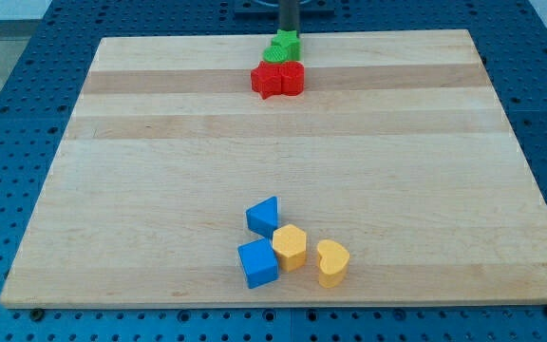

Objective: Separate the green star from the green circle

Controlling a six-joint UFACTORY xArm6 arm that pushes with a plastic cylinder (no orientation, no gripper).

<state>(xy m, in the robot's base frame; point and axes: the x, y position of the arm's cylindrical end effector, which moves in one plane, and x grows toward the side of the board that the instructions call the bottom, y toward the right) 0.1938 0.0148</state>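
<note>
Resting my tip point(289, 29) behind the green star point(284, 44) at the desk's point(160, 190) top edge; no gripper fitted; green circle indistinguishable.

2 red blocks point(277, 80) touching, near board point(160, 190) top edge. Near view's bottom: blue triangle point(264, 216), blue cube point(257, 263), 2 yellow blocks point(291, 247) point(332, 262), clustered.

Wooden board point(160, 142) — green, red, blue, yellow blocks
</note>
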